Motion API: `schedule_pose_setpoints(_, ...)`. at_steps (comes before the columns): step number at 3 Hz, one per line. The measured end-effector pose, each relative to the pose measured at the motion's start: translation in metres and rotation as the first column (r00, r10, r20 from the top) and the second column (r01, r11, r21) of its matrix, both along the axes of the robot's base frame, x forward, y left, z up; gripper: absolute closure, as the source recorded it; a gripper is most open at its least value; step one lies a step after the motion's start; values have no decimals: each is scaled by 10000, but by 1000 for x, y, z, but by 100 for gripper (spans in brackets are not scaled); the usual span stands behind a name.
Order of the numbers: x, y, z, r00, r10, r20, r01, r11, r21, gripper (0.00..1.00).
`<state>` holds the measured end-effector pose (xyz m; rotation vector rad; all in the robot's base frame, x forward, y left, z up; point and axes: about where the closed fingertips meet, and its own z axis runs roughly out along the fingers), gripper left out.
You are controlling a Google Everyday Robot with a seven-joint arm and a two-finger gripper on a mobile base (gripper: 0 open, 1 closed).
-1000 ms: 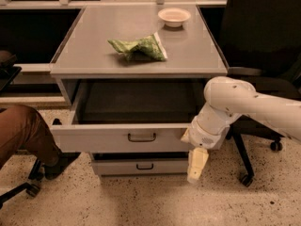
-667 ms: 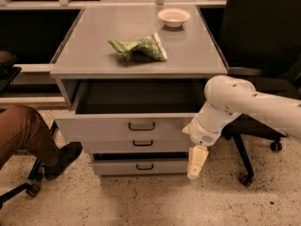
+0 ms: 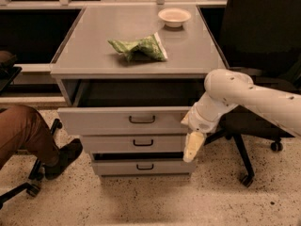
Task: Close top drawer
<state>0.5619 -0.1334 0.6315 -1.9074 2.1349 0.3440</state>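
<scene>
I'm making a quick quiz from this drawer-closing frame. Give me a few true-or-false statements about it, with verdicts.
1. The top drawer is fully shut. False: it stands partly open, with its dark inside showing under the cabinet top.
2. A green snack bag lies on the cabinet top. True.
3. The gripper hangs by the right end of the top drawer's front, pointing down. True.
4. The white bowl sits inside the top drawer. False: it stands on the cabinet top, near the back right corner.
</scene>
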Motion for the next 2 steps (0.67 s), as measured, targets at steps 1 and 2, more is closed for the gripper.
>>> schedule_pose_setpoints(1, 42, 5, 2, 9978, -70, 661, 66, 10000, 60, 0)
schedule_pose_setpoints(2, 42, 5, 2, 9978, -69, 660, 65, 10000, 60, 0)
